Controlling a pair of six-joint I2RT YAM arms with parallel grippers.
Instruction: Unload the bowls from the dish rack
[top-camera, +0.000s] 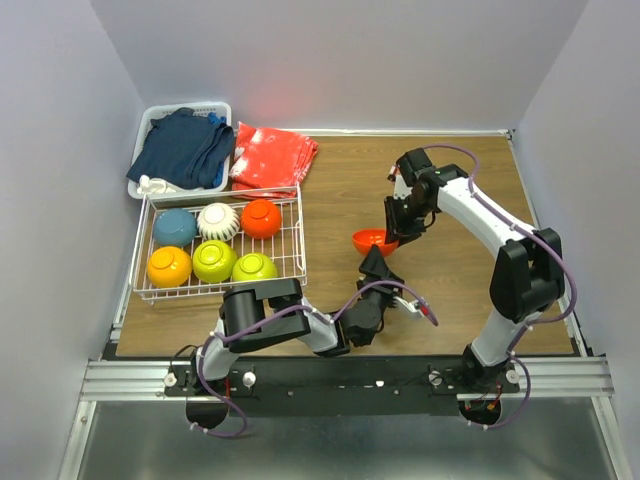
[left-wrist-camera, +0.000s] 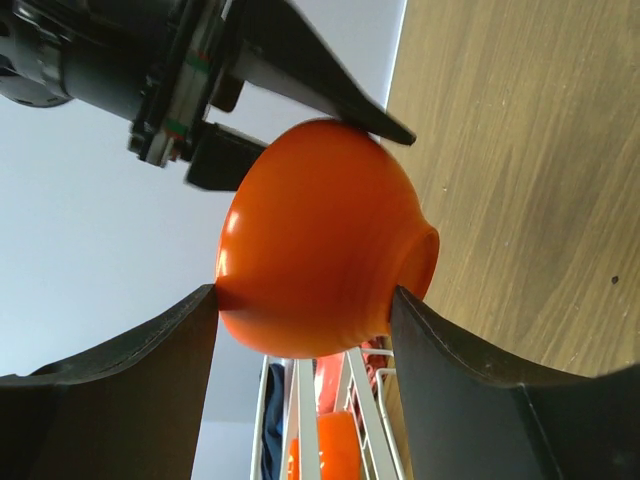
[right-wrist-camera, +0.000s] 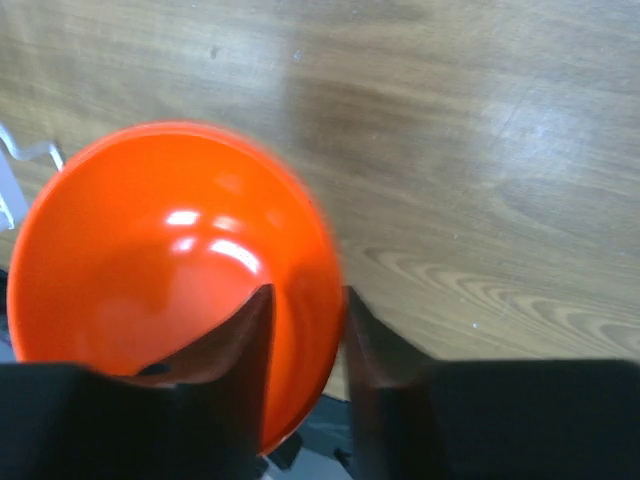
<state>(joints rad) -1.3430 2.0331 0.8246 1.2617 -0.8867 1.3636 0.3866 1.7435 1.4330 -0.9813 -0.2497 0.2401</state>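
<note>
Bowl out of the rack: one red-orange bowl (top-camera: 370, 240), just right of centre in the top view, over bare table (top-camera: 450, 190); looks raised off the wood, not set down.
Rack: dish rack (top-camera: 290, 247), at centre left of the top view, well apart from that bowl.
Right claw: right gripper (right-wrist-camera: 305, 300), narrow, closing on the bowl's rim with one finger inside and one outside; does not hold it yet.
Left claw: left gripper (left-wrist-camera: 305, 295), spread wide, one finger on each side of the same bowl, tips at its rim and foot; cannot tell whether pressing or only straddling.
Rack, upper row, left to right: blue bowl (top-camera: 175, 227), white ribbed bowl (top-camera: 218, 221), second red-orange bowl (top-camera: 261, 218).
Rack, lower row, left to right: yellow-orange bowl (top-camera: 168, 266), first lime green bowl (top-camera: 213, 260), second lime green bowl (top-camera: 254, 268).
Done: one of seven out of the rack; none resting on the table, as far as shown.
Step in hand: judged a hand-over between the two claws; direction not readable.
Left to do: nearly everything, by this reading: setting this bowl down, then six more lifts.
Not part of the job: basket of dark blue clothes (top-camera: 146, 125) at upper left, red cloth (top-camera: 272, 155) beside it.
</note>
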